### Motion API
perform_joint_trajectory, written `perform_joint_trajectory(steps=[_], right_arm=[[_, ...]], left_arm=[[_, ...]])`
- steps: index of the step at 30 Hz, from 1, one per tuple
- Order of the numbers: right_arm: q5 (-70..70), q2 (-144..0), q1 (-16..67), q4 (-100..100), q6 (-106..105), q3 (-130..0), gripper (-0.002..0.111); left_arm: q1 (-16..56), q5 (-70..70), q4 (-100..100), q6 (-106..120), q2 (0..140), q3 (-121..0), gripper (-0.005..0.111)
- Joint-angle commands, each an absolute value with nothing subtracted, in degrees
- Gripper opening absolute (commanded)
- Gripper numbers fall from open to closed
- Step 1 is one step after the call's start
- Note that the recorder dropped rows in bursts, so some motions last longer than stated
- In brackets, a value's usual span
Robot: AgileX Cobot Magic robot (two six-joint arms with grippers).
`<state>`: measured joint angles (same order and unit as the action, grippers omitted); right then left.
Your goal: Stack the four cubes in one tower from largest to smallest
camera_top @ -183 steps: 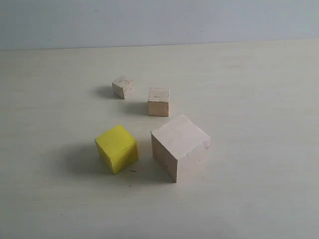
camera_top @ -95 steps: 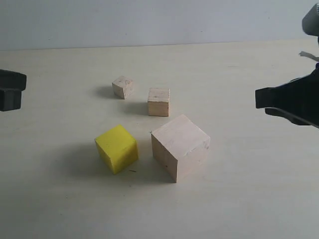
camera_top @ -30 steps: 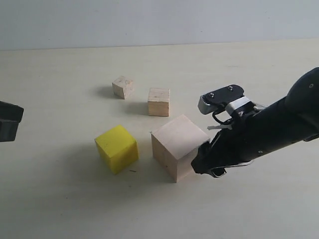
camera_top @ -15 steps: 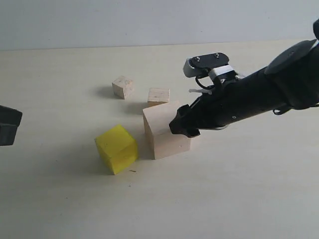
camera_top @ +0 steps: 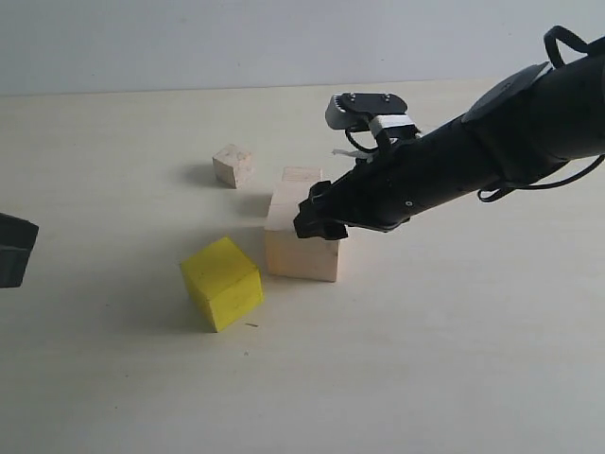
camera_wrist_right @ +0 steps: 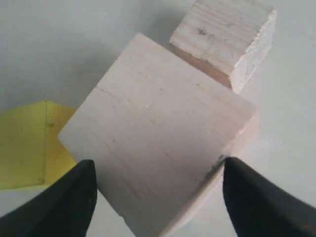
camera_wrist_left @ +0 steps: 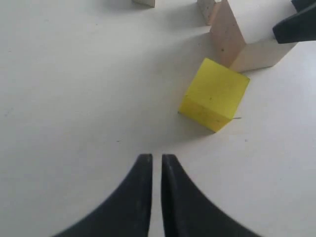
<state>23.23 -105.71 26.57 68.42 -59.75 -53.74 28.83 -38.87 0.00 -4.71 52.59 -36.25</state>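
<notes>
The large pale wood cube [camera_top: 298,255] [camera_wrist_right: 158,123] rests on the table [camera_top: 425,359] between the fingers of my right gripper [camera_top: 317,225] [camera_wrist_right: 155,165]. The jaws stand open wide, and one fingertip [camera_wrist_right: 237,173] touches the cube's edge. The small wood cube [camera_top: 301,174] [camera_wrist_right: 227,29] sits right behind it, partly hidden. The yellow cube [camera_top: 222,282] [camera_wrist_left: 215,94] lies just left of the large one. The smallest wood cube [camera_top: 233,165] is farther back left. My left gripper [camera_top: 14,251] [camera_wrist_left: 152,158] hovers shut and empty at the left edge, short of the yellow cube.
A pale wall [camera_top: 189,38] closes off the back of the table. My right arm [camera_top: 492,151] slants in from the upper right over the table's right half.
My right gripper came in from the right with its jaws around the large cube, which slid back and left and turned, ending against the small cube. The left gripper moved too, and rose a little.
</notes>
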Motion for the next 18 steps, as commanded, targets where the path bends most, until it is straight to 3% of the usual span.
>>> perform_joint_trajectory(steps=[1, 18], right_arm=[[19.56, -106.82, 26.70, 67.47, -60.04, -53.72, 0.068], [23.39, -106.93, 26.70, 66.88, -62.25, -60.90, 0.068]], left_arm=[[29.11, -37.75, -0.56, -4.47, 52.67, -36.64, 0.010], [29.11, -37.80, -0.56, -4.47, 52.67, -36.64, 0.010]])
